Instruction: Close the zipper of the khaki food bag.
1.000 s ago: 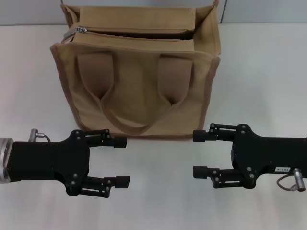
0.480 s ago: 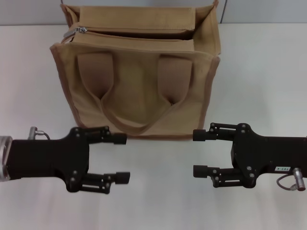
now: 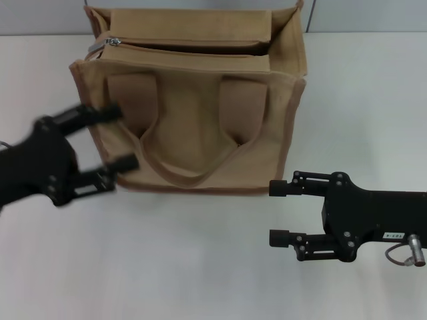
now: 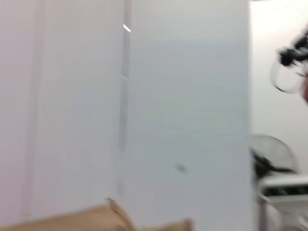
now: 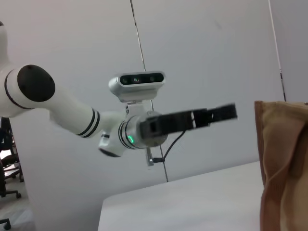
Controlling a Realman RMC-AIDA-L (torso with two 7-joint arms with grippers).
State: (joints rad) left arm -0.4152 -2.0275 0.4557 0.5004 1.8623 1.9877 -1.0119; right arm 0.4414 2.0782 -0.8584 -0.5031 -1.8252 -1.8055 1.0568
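The khaki food bag (image 3: 193,120) stands upright on the white table at the back middle, its two handles hanging down its front. The zipper (image 3: 193,45) runs along the top, with the silver pull (image 3: 115,41) at the bag's left end and a dark gap showing along the line. My left gripper (image 3: 121,136) is open, blurred, raised in front of the bag's front left edge. It also shows in the right wrist view (image 5: 211,114). My right gripper (image 3: 273,213) is open, low in front of the bag's right corner. A strip of the bag shows in each wrist view (image 4: 120,221) (image 5: 284,163).
The white table (image 3: 200,267) spreads around the bag, with bare surface in front and to both sides. A grey wall runs behind it. A fan (image 4: 269,156) stands off in the room in the left wrist view.
My left gripper has swung up and to the left, from low in front of the bag to its front left edge. The right gripper and the bag have not moved.
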